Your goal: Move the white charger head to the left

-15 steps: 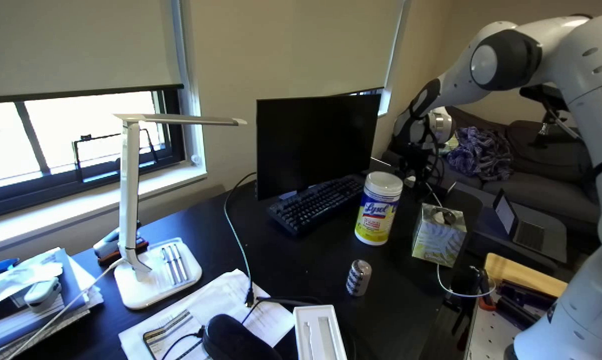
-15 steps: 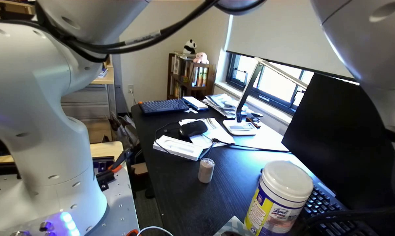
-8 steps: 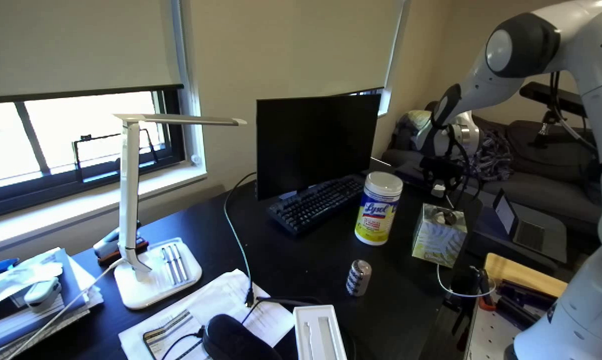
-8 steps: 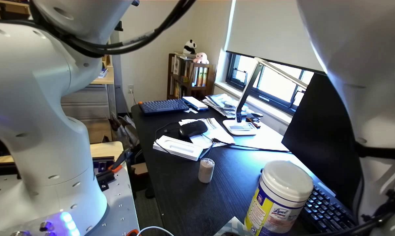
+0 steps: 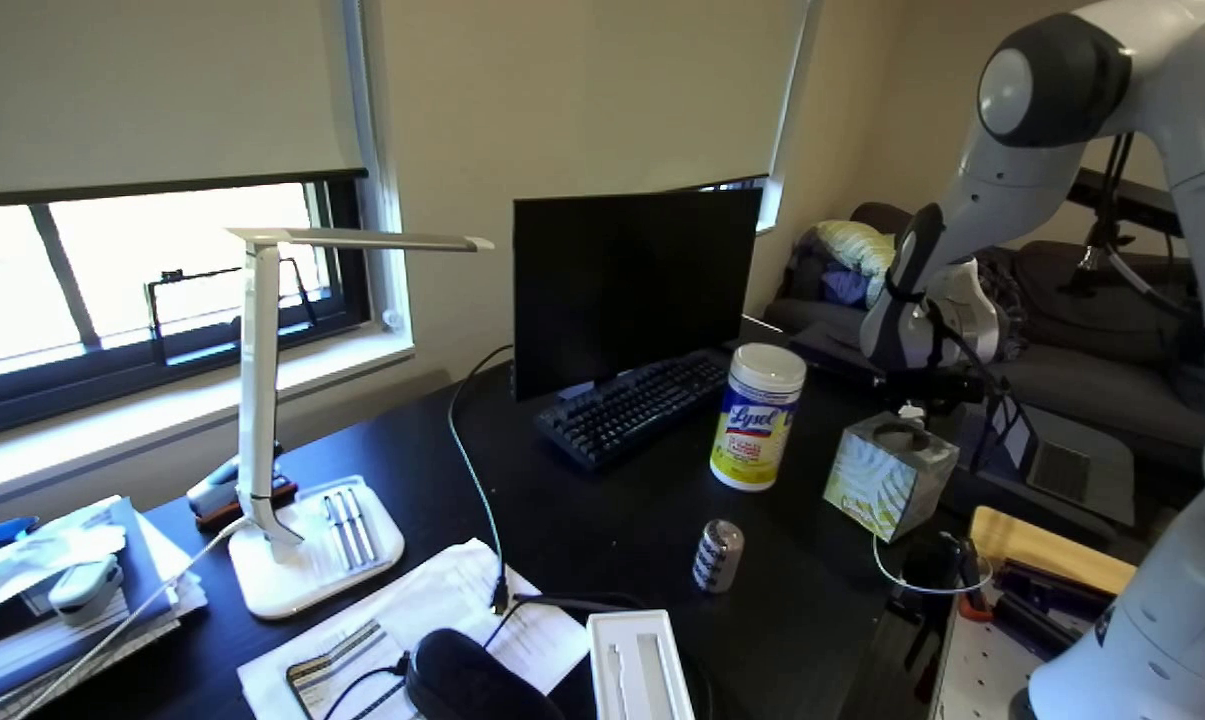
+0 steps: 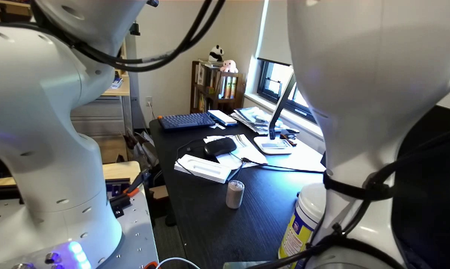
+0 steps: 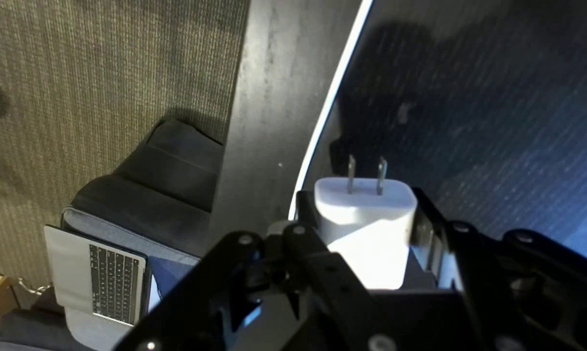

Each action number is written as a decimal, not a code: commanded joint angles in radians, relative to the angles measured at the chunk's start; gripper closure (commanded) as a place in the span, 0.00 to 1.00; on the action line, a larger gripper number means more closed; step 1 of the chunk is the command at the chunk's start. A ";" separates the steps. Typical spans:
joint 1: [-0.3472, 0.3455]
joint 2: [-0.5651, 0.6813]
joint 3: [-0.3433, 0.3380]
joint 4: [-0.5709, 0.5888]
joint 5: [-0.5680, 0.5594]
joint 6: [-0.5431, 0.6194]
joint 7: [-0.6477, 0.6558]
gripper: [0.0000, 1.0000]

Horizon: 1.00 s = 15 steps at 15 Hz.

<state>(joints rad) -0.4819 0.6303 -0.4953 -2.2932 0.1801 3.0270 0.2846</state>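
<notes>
Fingers [image 7: 307, 209]: pinching the white charger head [image 7: 371, 239] by opposite sides in the wrist view, over the dark worktop [image 7: 498, 141] and, judging by the shadow beyond, off its surface.
Canister [image 5: 757, 418]: upright in an exterior view, where it stood a second ago.
Tissue box [image 5: 872, 480]: turned within the last half second, a side face now on show; likely a nudge from the passing load or arm, though contact cannot be confirmed.
White charger head [image 5: 910, 411]: a small pale patch at the tissue box's far top edge in that view, having come from just beside the canister a second ago.
Robot arm [image 5: 1012, 190]: swung rightward in that picture, so the carry looks under way, release yet to come; which left the task means, the pictures do not settle.
White cable [image 7: 330, 97]: runs past the charger to the top of the wrist view; any join is hidden.
Prongs [image 7: 382, 178]: two metal blades pointing to the top of that view; their tilt against the worktop is hard to tell.
Long axis: taken to run with the prongs, up and down the wrist view; the near-square outline makes that a judgement.
</notes>
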 commanded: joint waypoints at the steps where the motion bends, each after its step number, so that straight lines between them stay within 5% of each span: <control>1: 0.017 -0.041 -0.018 -0.099 -0.021 0.076 -0.087 0.77; 11: -0.031 -0.159 0.029 -0.286 -0.097 0.085 -0.295 0.77; 15: -0.130 -0.280 0.121 -0.348 -0.060 0.034 -0.305 0.77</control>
<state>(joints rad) -0.5227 0.4815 -0.4420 -2.5706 0.1093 3.0920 0.0315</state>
